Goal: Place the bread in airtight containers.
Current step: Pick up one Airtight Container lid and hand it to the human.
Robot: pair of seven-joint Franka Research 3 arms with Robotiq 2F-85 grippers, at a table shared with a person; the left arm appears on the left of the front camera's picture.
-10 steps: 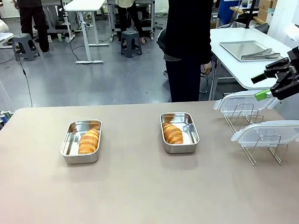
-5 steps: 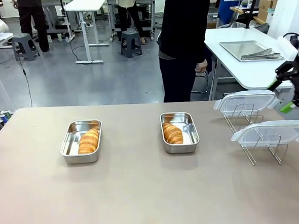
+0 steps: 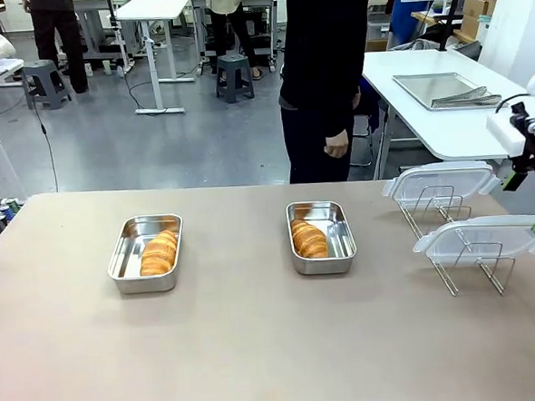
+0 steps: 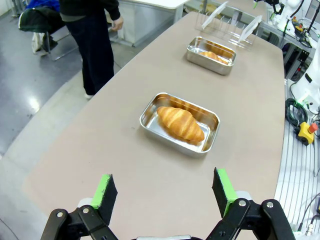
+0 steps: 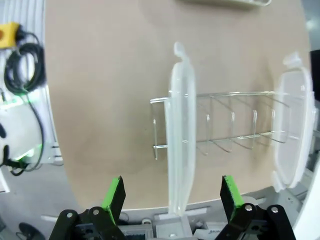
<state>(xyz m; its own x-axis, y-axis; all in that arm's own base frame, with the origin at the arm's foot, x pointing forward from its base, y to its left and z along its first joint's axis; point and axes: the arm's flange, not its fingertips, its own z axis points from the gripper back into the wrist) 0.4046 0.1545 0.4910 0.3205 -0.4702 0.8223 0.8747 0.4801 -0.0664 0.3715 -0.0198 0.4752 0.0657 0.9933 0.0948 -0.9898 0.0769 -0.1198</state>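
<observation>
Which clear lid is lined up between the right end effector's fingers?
The lid at the rack's robot-side end: it stands edge-on, centred on the right end effector's open gap; the other lid sits off to one side.

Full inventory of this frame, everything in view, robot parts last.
croissants: 2, golden-brown, one in each pan
steel pans: 2, shiny, uncovered, table's left-centre and centre
clear lids: 2, transparent, propped in the rack
wire rack: 1, metal, table's right end
table: 1, beige
side table: 1, white, behind at right
metal tray: 1, silver, on the side table
person: 1, dark clothes, far side
left gripper: black, green pads, jaws open, above the table's left end
right gripper: same colours, jaws open, over the nearer lid
</observation>
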